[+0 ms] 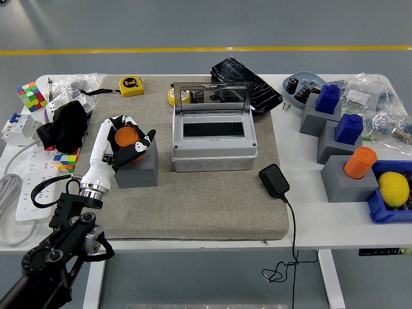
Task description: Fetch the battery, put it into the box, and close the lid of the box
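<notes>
The left hand (127, 143) is wrapped around the orange battery (126, 136), fingers curled around its sides; the battery stands upright in the grey holder block (137, 168) on the left part of the brown mat (212, 206). Whether the battery is lifted clear of the block or seated in it cannot be told from this angle. The grey box (214, 143) sits at the mat's middle, just right of the block, its transparent lid (212, 98) standing open at the rear and its dark interior exposed. A black adapter (274, 181) lies at the mat's right edge, its cable running down over the near edge of the white table (322, 219). At far right, three more grey blocks carry two blue pieces and a second orange battery (359, 162). A yellow tape measure (131, 85) lies at the mat's far left corner.
</notes>
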You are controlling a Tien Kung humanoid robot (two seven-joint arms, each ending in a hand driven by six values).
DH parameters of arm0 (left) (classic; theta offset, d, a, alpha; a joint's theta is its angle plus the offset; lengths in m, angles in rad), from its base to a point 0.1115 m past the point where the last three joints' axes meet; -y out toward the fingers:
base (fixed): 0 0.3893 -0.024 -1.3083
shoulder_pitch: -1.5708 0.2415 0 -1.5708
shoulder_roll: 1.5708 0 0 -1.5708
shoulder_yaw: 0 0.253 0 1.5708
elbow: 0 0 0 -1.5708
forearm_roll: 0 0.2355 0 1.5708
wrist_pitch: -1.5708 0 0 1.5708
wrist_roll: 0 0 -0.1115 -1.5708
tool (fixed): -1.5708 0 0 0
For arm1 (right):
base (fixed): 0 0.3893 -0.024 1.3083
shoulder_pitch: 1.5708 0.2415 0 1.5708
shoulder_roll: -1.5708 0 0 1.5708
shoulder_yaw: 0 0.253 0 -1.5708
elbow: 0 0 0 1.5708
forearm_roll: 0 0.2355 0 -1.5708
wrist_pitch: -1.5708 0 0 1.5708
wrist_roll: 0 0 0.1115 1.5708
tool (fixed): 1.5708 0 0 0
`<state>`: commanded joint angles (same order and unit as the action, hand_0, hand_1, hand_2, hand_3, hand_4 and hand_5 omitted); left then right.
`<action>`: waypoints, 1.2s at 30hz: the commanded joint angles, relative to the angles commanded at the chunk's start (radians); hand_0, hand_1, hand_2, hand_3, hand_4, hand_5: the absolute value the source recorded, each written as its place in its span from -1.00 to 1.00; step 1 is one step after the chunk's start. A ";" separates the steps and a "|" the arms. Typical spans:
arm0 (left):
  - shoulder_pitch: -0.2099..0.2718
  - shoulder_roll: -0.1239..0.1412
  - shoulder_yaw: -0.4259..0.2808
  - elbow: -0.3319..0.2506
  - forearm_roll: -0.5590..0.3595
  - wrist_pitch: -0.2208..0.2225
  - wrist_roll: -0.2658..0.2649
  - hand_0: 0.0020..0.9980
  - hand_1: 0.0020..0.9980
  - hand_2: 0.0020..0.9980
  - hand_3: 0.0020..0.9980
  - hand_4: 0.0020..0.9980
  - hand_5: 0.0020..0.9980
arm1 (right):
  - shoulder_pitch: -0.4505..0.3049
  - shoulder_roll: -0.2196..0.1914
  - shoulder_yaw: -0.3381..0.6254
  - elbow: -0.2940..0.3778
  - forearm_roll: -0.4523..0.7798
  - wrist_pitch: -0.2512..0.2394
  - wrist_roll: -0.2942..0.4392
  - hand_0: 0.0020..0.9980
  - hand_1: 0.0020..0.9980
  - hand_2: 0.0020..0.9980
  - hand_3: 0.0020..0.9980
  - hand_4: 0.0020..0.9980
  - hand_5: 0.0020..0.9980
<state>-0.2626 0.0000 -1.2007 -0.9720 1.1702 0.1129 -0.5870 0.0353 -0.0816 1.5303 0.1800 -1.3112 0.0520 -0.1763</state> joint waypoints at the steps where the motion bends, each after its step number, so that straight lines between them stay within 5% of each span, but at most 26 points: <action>1: 0.001 0.000 0.002 -0.007 -0.004 0.000 0.001 -0.57 -0.64 -0.57 -0.48 0.38 -1.00 | 0.000 0.000 0.000 0.000 0.000 0.000 0.000 0.48 0.41 0.42 0.41 1.00 0.11; 7: 0.009 0.005 0.017 -0.103 0.042 0.011 0.033 -0.59 -0.65 -0.58 -0.50 0.36 -1.00 | -0.001 0.001 0.001 0.000 0.000 -0.002 0.002 0.48 0.41 0.42 0.41 1.00 0.11; 11: 0.000 0.013 0.024 -0.187 0.131 0.010 0.101 -0.58 -0.66 -0.58 -0.50 0.34 -1.00 | -0.002 0.002 0.001 0.000 0.000 -0.002 0.003 0.48 0.41 0.42 0.41 1.00 0.11; 18: -0.096 0.040 0.116 -0.276 0.317 -0.007 0.244 -0.58 -0.67 -0.58 -0.49 0.36 -1.00 | -0.003 0.003 0.000 0.000 0.000 -0.003 0.003 0.48 0.41 0.42 0.41 1.00 0.11; 27: -0.282 0.000 0.265 -0.159 0.471 -0.062 0.333 -0.58 -0.67 -0.58 -0.47 0.62 -1.00 | 0.000 0.002 -0.005 0.000 0.004 -0.003 0.001 0.48 0.41 0.42 0.41 1.00 0.11; 36: -0.440 0.000 0.386 -0.003 0.627 -0.062 0.417 -0.57 -0.67 -0.58 -0.46 0.69 -1.00 | -0.001 0.003 -0.009 0.000 0.001 -0.004 -0.003 0.48 0.41 0.42 0.41 1.00 0.11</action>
<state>-0.7022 0.0000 -0.8143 -0.9748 1.7968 0.0514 -0.1704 0.0345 -0.0785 1.5218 0.1800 -1.3102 0.0484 -0.1792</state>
